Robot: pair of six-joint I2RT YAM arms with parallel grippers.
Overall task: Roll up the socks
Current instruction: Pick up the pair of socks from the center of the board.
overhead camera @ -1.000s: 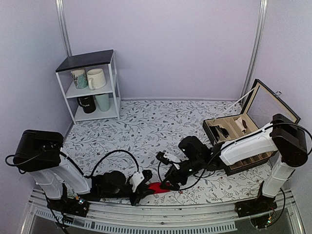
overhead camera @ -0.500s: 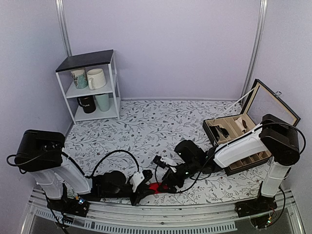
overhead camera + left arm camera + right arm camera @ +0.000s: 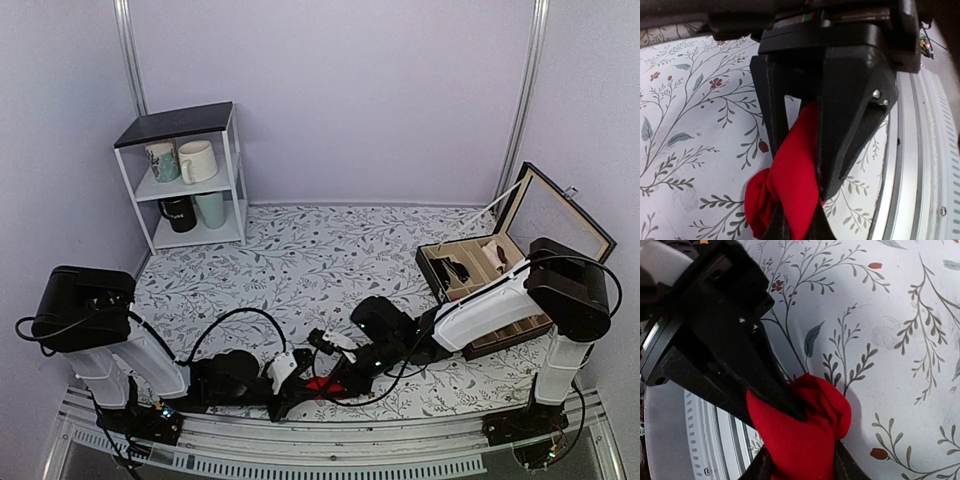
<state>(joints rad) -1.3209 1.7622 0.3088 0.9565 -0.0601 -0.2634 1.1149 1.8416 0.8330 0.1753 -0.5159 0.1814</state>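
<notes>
Now, left end effector (image 3: 800, 190): clamped on the socks (image 3: 767, 210). The red fabric is pinched between its two black fingers and bulges out beyond them in a loose lump.
Right end effector (image 3: 800, 467): closed on the same lump from the opposite side. You see only its tips at the bottom edge of the right wrist view, pressed against the red on either side.
Socks: on the bench (image 3: 690, 125), at its near edge just beside the metal rail (image 3: 920, 150), between the two arms. They are bunched, not a tidy roll.
Just changed: over the last second the right arm has swung in toward the left one. A second ago a small patch of red showed between them; now the top view shows you about the same.
Meaning for the task: you can read this as the bundle being taken from both sides, so the rolling looks well along but not finished.
Next: you would likely want a tuck or a tighter turn before either side lets go, or the bundle may spring loose.
</notes>
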